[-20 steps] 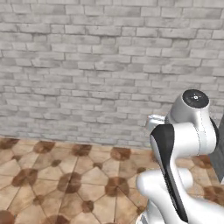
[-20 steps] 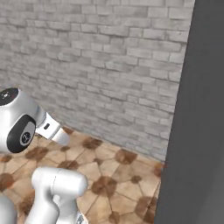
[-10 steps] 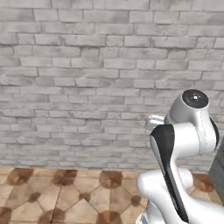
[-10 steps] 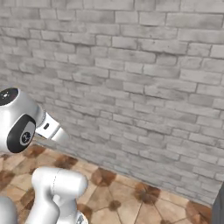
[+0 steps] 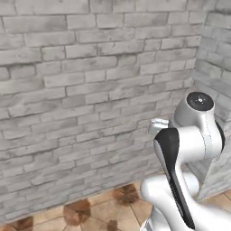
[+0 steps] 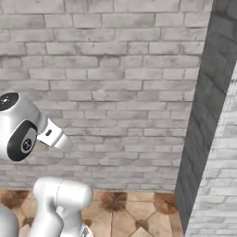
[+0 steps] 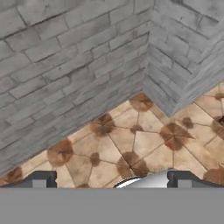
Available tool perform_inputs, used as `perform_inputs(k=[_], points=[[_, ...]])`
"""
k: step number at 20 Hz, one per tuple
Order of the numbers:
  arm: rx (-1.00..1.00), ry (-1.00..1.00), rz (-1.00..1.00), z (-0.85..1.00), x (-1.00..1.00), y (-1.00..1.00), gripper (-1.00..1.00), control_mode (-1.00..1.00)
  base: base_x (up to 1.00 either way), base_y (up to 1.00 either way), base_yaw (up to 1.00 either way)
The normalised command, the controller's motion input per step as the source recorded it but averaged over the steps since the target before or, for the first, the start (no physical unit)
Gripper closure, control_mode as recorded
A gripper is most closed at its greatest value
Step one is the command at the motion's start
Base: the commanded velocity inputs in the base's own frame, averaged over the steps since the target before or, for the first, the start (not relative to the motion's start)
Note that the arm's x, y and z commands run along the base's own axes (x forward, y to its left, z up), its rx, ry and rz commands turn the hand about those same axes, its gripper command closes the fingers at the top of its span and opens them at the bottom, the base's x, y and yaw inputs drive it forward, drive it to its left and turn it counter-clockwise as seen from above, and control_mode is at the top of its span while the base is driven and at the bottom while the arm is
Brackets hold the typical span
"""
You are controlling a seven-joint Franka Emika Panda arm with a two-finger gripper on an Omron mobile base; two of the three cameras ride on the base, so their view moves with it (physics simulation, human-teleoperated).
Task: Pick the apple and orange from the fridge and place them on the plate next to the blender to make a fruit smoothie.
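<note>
- The tool (image 7: 109, 180) is released: in the hand view its two dark fingertips (image 7: 41, 179) stand wide apart at the bottom edge, with nothing between them.
- The tool points down at a floor (image 7: 127, 140) of tan tiles with brown star-shaped marks.
- A grey brick wall (image 5: 81, 90) runs across the left base view and the right base view, directly ahead of the arm (image 5: 189, 149).
- In the hand view the brick wall meets a second brick wall at an inside corner (image 7: 148, 83); the floor runs up to the foot of both walls.
- In the right base view a dark grey upright panel (image 6: 203, 115) stands at the right, beside a pale brick surface at the right edge.
- The apple, orange, plate and blender cannot be located in these views.
</note>
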Motion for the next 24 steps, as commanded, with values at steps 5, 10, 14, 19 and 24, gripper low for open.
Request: perform_inputs(k=[5, 10, 14, 19, 24], points=[[0.00, 0.00, 0.00, 0.00, 0.00, 0.00, -1.00, 1.00, 0.13, -0.14, -0.74], [0.00, 0.00, 0.00, 0.00, 0.00, 0.00, -1.00, 1.00, 0.36, -0.01, -0.70], [0.00, 0.00, 0.00, 0.00, 0.00, 0.00, -1.00, 1.00, 0.53, 0.00, -0.65], [0.00, 0.00, 0.00, 0.00, 0.00, 0.00, -1.00, 1.00, 0.61, -0.14, -0.52], [0.00, 0.00, 0.00, 0.00, 0.00, 0.00, -1.00, 1.00, 0.44, -0.17, -0.45]])
